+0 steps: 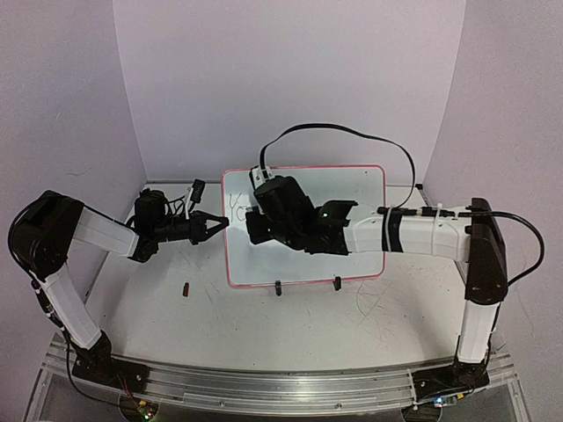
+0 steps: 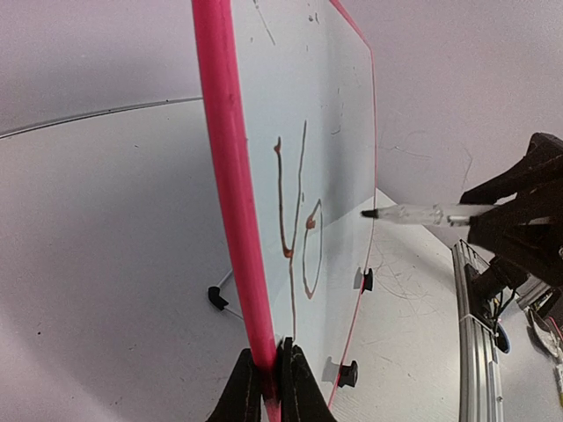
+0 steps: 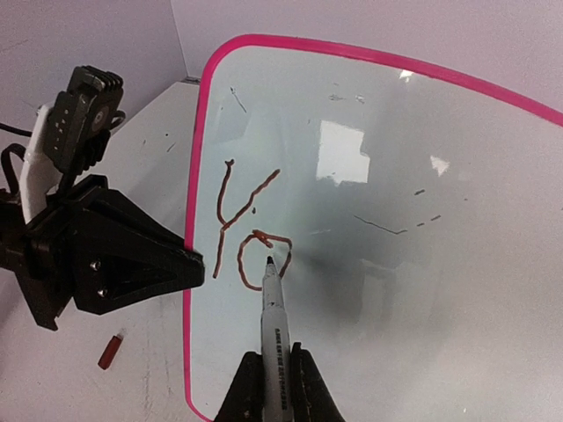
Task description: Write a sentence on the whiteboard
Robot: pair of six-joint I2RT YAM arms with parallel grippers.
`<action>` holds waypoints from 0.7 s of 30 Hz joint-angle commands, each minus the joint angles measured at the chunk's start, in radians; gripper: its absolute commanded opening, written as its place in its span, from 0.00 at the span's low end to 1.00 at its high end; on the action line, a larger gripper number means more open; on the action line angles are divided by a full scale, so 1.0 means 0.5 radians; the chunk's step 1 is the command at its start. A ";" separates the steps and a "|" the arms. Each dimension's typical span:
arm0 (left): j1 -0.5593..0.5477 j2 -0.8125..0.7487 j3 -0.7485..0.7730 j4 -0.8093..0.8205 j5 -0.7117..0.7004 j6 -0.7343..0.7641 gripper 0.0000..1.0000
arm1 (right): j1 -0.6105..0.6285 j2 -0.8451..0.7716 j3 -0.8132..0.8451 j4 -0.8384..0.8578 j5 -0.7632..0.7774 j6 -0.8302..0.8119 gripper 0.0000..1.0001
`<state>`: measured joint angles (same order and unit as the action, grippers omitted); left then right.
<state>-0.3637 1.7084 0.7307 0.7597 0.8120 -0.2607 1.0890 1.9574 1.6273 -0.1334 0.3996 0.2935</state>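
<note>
The whiteboard (image 1: pixel 361 189), with a pink-red frame, stands tilted on two black clip feet (image 1: pixel 278 287). Near its left edge the letters "Yo" (image 3: pixel 251 237) are written; they also show in the left wrist view (image 2: pixel 299 220). My left gripper (image 2: pixel 273 356) is shut on the board's left frame edge (image 2: pixel 224 176), and shows in the top view (image 1: pixel 218 222). My right gripper (image 3: pixel 273 365) is shut on a grey marker (image 3: pixel 274 312). The marker's tip sits just by the "o"; whether it touches the board I cannot tell. In the top view the right gripper (image 1: pixel 255 227) hovers over the board's left part.
A small red marker cap (image 1: pixel 186 288) lies on the scratched tabletop, left of the board's front corner; it also shows in the right wrist view (image 3: pixel 110 350). A black cable (image 1: pixel 352 132) loops above the board. Purple walls enclose the back and sides.
</note>
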 commanded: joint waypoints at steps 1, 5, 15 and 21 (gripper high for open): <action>-0.024 -0.024 0.022 -0.007 -0.052 0.135 0.00 | -0.005 -0.249 -0.153 0.143 0.032 0.005 0.00; -0.024 -0.028 0.019 -0.007 -0.054 0.129 0.00 | -0.005 -0.214 -0.138 0.113 0.078 -0.017 0.00; -0.024 -0.043 0.009 -0.008 -0.072 0.138 0.00 | -0.005 -0.041 0.061 0.064 0.112 -0.069 0.00; -0.024 -0.038 0.017 -0.007 -0.062 0.137 0.00 | -0.004 0.006 0.109 0.006 0.128 -0.050 0.00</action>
<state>-0.3637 1.7084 0.7307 0.7597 0.8124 -0.2604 1.0889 1.9481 1.6330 -0.1205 0.4325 0.2703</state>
